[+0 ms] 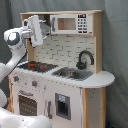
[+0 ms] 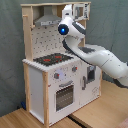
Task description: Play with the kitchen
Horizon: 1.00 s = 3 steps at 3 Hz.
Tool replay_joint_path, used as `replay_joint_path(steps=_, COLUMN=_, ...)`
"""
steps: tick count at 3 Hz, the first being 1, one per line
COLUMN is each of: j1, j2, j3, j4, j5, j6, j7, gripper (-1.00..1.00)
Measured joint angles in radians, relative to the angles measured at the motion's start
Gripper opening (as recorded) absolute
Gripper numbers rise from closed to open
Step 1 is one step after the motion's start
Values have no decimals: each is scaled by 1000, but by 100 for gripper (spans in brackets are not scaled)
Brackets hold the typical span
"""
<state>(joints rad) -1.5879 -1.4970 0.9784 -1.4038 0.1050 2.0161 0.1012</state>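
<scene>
Grey curtain behind, wooden floor below, and the kitchen (image 1: 60, 75) stands tall mid-scene in both exterior views. It looks rigid, bulky, light wood: grab small parts, knobs (image 2: 58, 75) or the oven door (image 2: 64, 94). The gripper (image 1: 36, 29) hovers up by the hood (image 2: 47, 20); whether its fingers are parted cannot be told. The faucet (image 1: 84, 59) stands well clear.

We see the kitchen (image 1: 65, 95) built of white-painted panels with a matt finish, framed in pale, smooth light wood. Its faucet (image 1: 84, 59) looks like glossy black plastic, and the sink (image 1: 71, 74) has a dull metallic sheen. The arm (image 2: 95, 52) wears smooth, glossy white plastic shells. The floor (image 2: 20, 120) reads as light wood.
</scene>
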Motion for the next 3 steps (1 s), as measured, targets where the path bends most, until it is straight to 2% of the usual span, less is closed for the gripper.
replay_joint_path(steps=1, j1=-2, j2=0, j3=0, j4=3, j5=0, j6=-1, j7=0, gripper=-100)
replay_joint_path(steps=2, j1=-34, j2=5, j3=0, j4=56, j5=0, j6=-29, j7=6, gripper=-100)
replay_joint_path(steps=3, j1=-123, j2=20, j3=1, j4=98, j5=1, j6=-40, j7=8, gripper=-100)
